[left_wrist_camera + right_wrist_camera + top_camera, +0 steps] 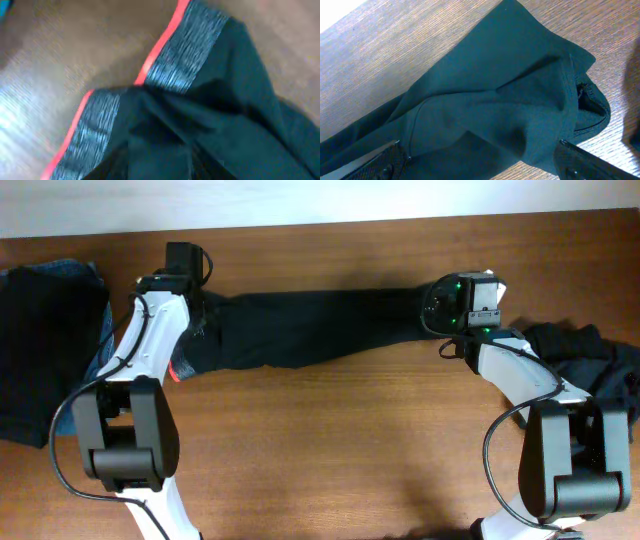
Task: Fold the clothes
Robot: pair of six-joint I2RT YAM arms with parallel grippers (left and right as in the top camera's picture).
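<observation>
Long black trousers (310, 330) lie stretched across the far side of the table. In the left wrist view their grey waistband (185, 55) with its red edge fills the frame, buckled into a fold. My left gripper (195, 315) sits over that waistband end; its fingers are hidden by cloth, but it is partly open and closing. My right gripper (447, 308) is over the leg hem (580, 95). It stands open (477, 150), with one finger (575, 162) on each side of the black cloth.
A pile of dark clothes (45, 350) with blue denim (75, 272) underneath lies at the left edge. Another crumpled black garment (590, 355) lies at the right, beside the right arm. Bare wooden table (330, 440) lies in front of the trousers.
</observation>
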